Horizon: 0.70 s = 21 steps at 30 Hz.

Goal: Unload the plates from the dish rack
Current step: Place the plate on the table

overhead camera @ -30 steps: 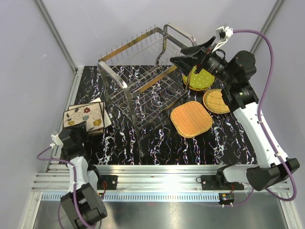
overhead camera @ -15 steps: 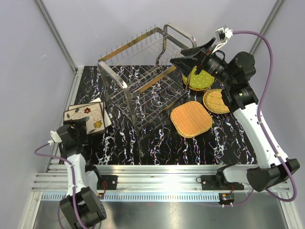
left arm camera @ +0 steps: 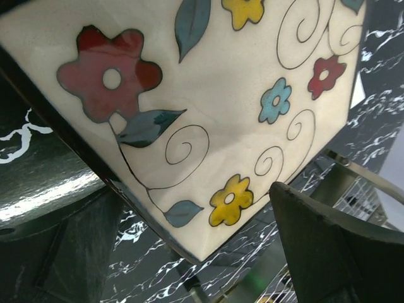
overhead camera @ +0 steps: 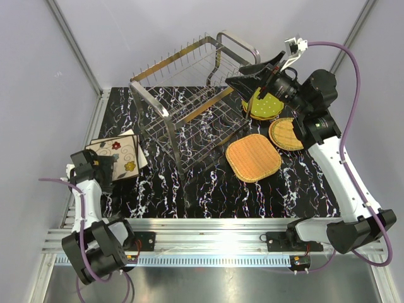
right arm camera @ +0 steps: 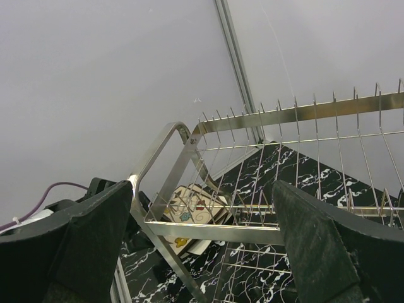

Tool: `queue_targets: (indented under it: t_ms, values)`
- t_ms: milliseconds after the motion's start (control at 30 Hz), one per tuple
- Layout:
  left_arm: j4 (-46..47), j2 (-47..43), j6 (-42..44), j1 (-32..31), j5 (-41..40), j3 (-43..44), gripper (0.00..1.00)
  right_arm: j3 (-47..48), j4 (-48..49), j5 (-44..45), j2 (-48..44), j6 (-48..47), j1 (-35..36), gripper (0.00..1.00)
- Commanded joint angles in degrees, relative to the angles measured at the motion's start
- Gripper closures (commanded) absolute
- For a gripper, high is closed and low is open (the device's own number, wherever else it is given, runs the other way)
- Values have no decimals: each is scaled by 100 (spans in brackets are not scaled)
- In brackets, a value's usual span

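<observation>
Black marbled table (overhead camera: 214, 189), walled in grey at the left, the rear and the right, fills your top view. The chrome rack (overhead camera: 189, 107) stands diagonally at the middle rear.

Your right arm (overhead camera: 334, 170) rises from the near right edge and runs up the right side. It folds high over the rear right corner and reaches left. The right gripper (overhead camera: 243, 74) hovers above the rack's right end, jaws spread wide on nothing. In its wrist view both fingers (right arm camera: 82, 240) stand well apart, framing the rack's (right arm camera: 252, 189) prongs and top rail.

Your left arm (overhead camera: 85, 196) is folded low along the table's left edge. The left gripper (overhead camera: 104, 167) points at the flower plate (overhead camera: 117, 154), jaws released. In the left wrist view a finger (left arm camera: 334, 246) sits at each lower corner, and the plate's (left arm camera: 208, 101) corner hangs over the gap between them. You cannot tell whether anything touches.

All plates lie on the marble outside the rack:
- The flower plate tops cream plates (overhead camera: 130, 134) left of the rack, near the left edge.
- The big wicker plate (overhead camera: 253, 157) lies flat just right of the rack's near end.
- The small wicker plate (overhead camera: 285, 133) lies just beside it, under the right forearm.
- The green plate (overhead camera: 266, 102) rests on an orange plate (overhead camera: 251, 113) by the rack's right end, below the right wrist.

Bare marble runs along the near edge, between the flower plate and the big wicker plate.
</observation>
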Motion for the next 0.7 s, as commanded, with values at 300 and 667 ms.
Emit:
queue_targets:
  t_ms: [300, 667]
  values:
    - [-590, -641, 763, -18, 27, 601, 1, -35, 97, -37, -162, -198, -65, 0]
    - [-205, -1019, 1509, -413, 905, 1427, 1, 361, -2214, 1351, -381, -1894, -215, 0]
